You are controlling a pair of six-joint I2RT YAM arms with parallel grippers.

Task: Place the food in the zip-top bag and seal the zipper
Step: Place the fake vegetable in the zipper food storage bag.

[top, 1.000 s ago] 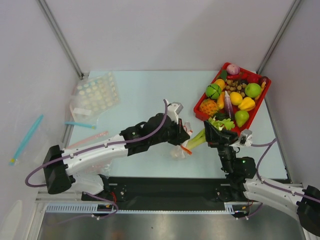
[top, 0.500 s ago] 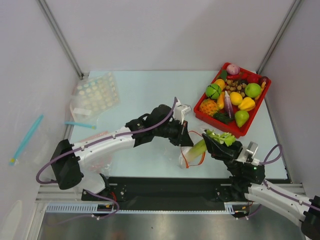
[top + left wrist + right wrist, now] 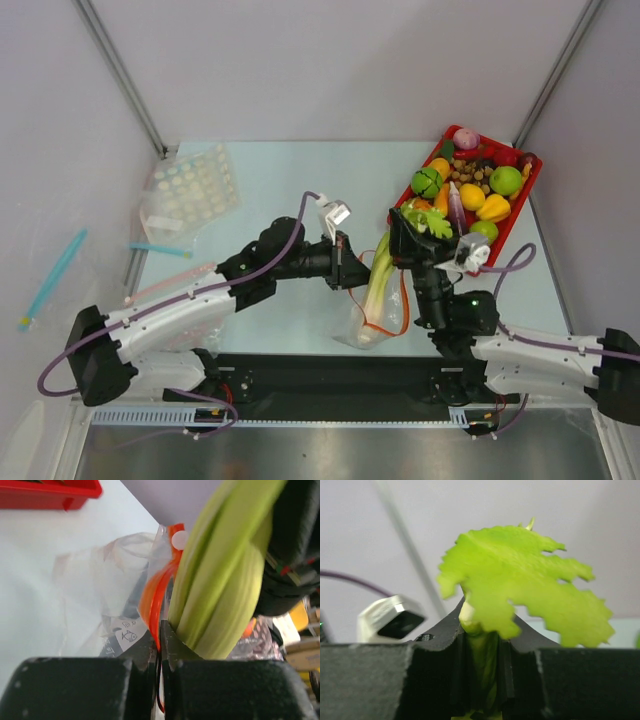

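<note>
Pale tabletop (image 3: 280,190) runs between white walls, with a red tray (image 3: 533,185) of toy produce at the far right. Near the front edge, between the two arms, the zip-top bag (image 3: 372,328) hangs crumpled with its mouth upward. On the mouth's left side, the left gripper (image 3: 346,264) has its fingers pressed together on the red-orange zipper (image 3: 156,592), lifting that lip. The right gripper (image 3: 412,240) is clamped on the celery (image 3: 378,275) just under its frilled leaves. The celery's long axis therefore runs steeply from those fingers down and to the left, white stalk leading, into the opening. Its lower end appears to sit past the orange strip, though the creased plastic makes the depth hard to judge. The bag lies below and left of the right fingers, in line with the celery itself, and the right arm alone carries the food. Lowering along that line, not sideways, looks like the way to feed it in without snagging the pinched lip.
</note>
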